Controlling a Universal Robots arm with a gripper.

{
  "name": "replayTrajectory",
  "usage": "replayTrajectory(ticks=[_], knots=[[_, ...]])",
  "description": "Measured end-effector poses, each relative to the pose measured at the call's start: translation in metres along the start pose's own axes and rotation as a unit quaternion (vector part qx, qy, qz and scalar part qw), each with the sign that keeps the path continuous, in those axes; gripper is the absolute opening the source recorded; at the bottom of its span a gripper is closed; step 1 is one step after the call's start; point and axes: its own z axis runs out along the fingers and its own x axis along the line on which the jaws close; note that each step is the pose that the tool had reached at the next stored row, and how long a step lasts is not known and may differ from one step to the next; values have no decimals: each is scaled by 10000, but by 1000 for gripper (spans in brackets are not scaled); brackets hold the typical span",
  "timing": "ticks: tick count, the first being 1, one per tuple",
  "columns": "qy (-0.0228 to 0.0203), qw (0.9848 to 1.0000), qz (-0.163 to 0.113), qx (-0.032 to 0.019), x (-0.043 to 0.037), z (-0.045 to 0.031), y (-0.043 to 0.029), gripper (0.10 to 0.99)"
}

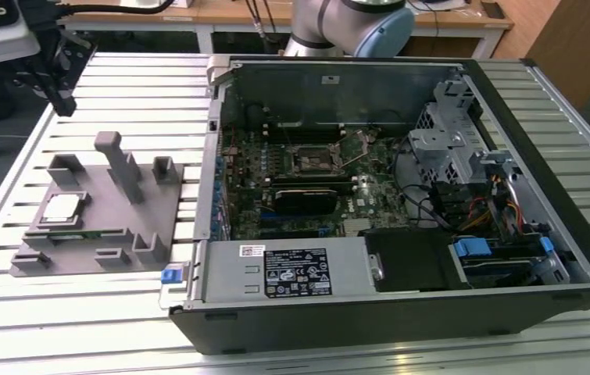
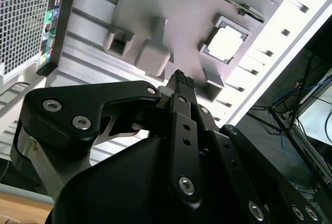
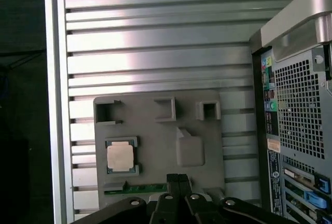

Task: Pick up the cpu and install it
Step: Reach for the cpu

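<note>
Gripper (image 3: 179,178) clenched, seemingly empty, hovering above grey fixture (image 3: 155,146); cpu (image 3: 120,157) seated in fixture pocket, untouched.

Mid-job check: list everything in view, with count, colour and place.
Slatted aluminium table: one, silver, under everything.
Open black computer case: one, black, on the table, exterior view's right.
Grey plastic fixture: one, grey, on the table beside the case.
Small flat square silver-topped cpu: one, silver-white, in a fixture recess.
Long narrow green memory stick: one, green, in a fixture slot near the cpu.
Robot arm: one, grey with blue cap, past the case's far side.
Black gripper: one, black, jaws shut, empty, raised over the table, apart from the cpu.
</note>
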Motion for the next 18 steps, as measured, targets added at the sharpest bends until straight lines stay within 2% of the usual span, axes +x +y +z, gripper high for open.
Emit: replayTrajectory(ticks=[3,11,18], knots=[[3,10000,1,1,102,5,-7,106],[3,10000,0,1,245,12,-19,106],[3,10000,1,1,448,25,-35,106]])
